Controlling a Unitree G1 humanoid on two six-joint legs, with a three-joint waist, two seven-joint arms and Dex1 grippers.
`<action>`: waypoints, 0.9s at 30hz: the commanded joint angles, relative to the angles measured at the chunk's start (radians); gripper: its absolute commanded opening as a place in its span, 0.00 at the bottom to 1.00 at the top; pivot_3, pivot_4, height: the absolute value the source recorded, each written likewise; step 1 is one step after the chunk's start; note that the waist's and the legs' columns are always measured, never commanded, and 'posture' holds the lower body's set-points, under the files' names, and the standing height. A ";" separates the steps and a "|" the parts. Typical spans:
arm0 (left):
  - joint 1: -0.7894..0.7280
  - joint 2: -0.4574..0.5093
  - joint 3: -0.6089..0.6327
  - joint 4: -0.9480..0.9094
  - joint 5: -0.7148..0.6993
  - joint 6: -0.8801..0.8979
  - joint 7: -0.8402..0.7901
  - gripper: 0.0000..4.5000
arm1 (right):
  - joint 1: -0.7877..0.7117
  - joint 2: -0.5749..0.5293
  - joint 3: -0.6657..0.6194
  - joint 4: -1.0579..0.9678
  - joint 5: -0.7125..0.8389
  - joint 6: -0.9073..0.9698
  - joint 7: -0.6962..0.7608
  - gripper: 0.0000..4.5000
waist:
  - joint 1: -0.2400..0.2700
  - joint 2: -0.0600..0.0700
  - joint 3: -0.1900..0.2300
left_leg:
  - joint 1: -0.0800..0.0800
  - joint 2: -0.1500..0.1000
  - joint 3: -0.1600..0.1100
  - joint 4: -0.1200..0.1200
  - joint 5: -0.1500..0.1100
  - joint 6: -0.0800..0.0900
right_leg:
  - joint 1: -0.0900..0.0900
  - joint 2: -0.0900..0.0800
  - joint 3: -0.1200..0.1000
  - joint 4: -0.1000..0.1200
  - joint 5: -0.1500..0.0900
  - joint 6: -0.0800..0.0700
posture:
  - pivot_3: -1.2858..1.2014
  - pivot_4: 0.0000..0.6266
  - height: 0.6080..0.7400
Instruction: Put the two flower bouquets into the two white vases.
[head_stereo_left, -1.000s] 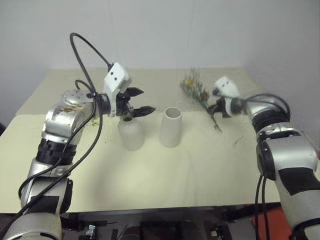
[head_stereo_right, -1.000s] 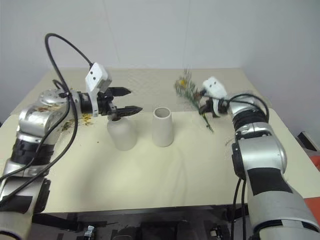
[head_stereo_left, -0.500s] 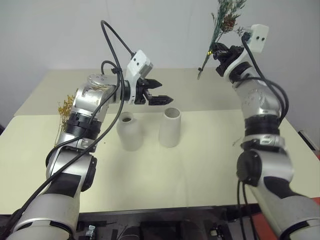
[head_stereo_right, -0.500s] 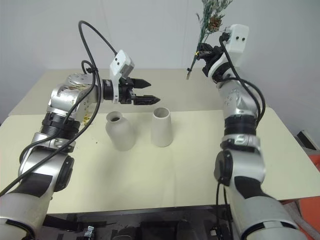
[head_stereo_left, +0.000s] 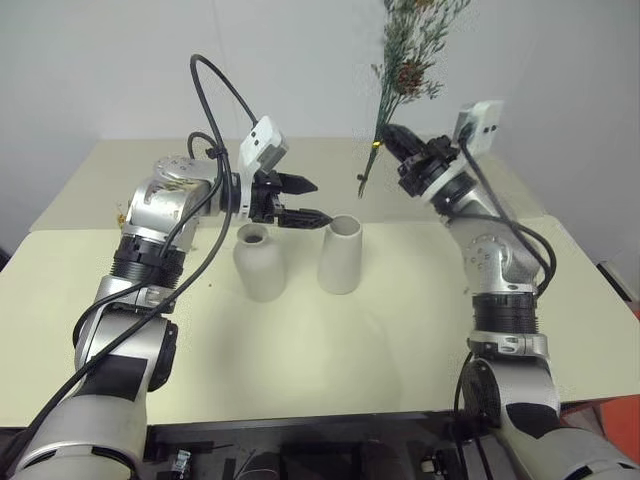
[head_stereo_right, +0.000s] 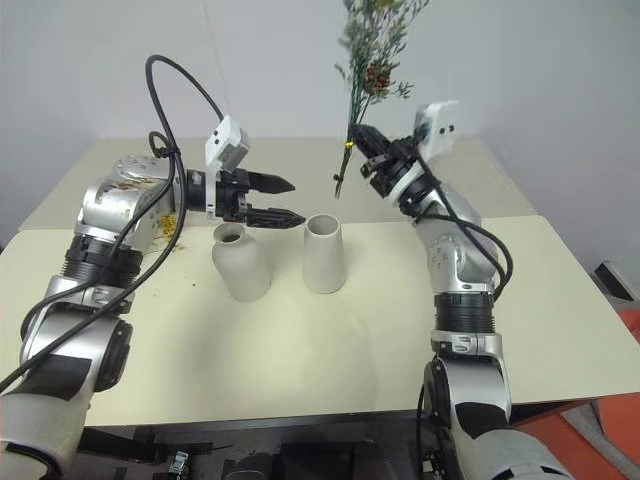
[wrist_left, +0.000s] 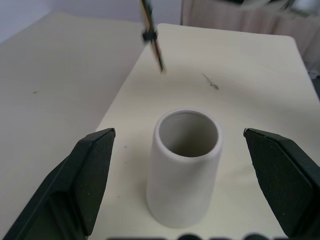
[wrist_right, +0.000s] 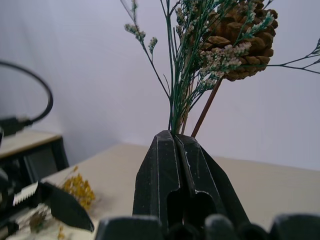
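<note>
Your right gripper (head_stereo_left: 392, 137) has its jaws clamped on the stems of the green sprig bunch (head_stereo_left: 405, 62), holding it upright in the air above the cylinder vase (head_stereo_left: 340, 254). Your left gripper (head_stereo_left: 306, 200) hangs with jaws wide apart beside the cylinder vase. The yellow bunch (head_stereo_right: 170, 226) lies on the surface behind your left arm.

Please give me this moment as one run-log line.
right hand: shut on green bouquet, raised above table | left hand: open beside cylinder vase | yellow bouquet: on table
</note>
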 joint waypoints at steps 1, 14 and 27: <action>-0.011 0.019 0.017 -0.036 -0.009 0.004 -0.028 1.00 | 0.006 -0.006 0.036 -0.077 -0.013 -0.068 0.033 0.01 | 0.001 0.000 0.000 | 0.000 0.000 0.000 0.000 0.000 0.000 | 0.000 0.000 0.000 0.000 0.000 0.000 | 0.52 0.24 1.00; -0.042 0.056 -0.065 -0.005 0.075 0.015 -0.107 1.00 | 0.072 0.013 0.091 -0.095 -0.047 -0.199 0.055 0.01 | 0.002 0.000 0.000 | 0.001 0.000 0.000 0.000 0.000 0.000 | 0.000 0.000 0.000 0.000 0.000 0.000 | 0.52 0.24 1.00; -0.058 0.048 -0.062 0.031 0.114 -0.002 -0.127 1.00 | 0.183 0.043 0.157 -0.103 -0.133 -0.353 0.041 0.01 | 0.007 0.000 0.000 | 0.001 0.000 0.000 0.000 0.000 0.000 | 0.000 0.000 0.000 0.000 0.000 0.000 | 0.52 0.24 1.00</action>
